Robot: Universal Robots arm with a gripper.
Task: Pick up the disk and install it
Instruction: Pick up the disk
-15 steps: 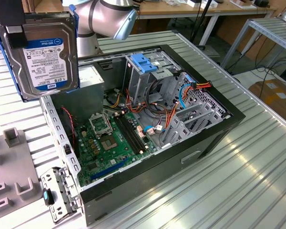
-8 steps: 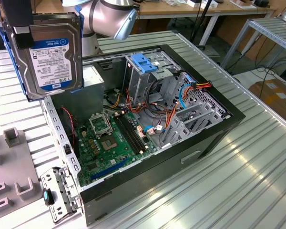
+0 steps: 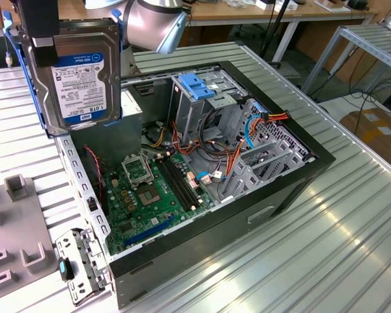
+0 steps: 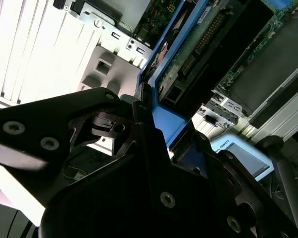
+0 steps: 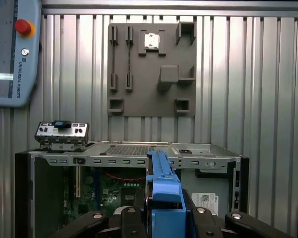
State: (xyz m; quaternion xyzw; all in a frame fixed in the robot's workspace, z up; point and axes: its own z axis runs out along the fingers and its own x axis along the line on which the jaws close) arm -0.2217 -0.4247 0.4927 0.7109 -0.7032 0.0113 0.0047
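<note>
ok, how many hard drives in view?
1. The flat silver-metal hard drive with blue side rails is held upright in the pincer, above the open black computer case at the exterior view's left. The metal drive cage may hide more.

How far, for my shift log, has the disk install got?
Picked up: the gripper is shut on the disk, held in the air, outside the open computer case. Left: installing it; the disk is not yet in the drive cage.
</note>
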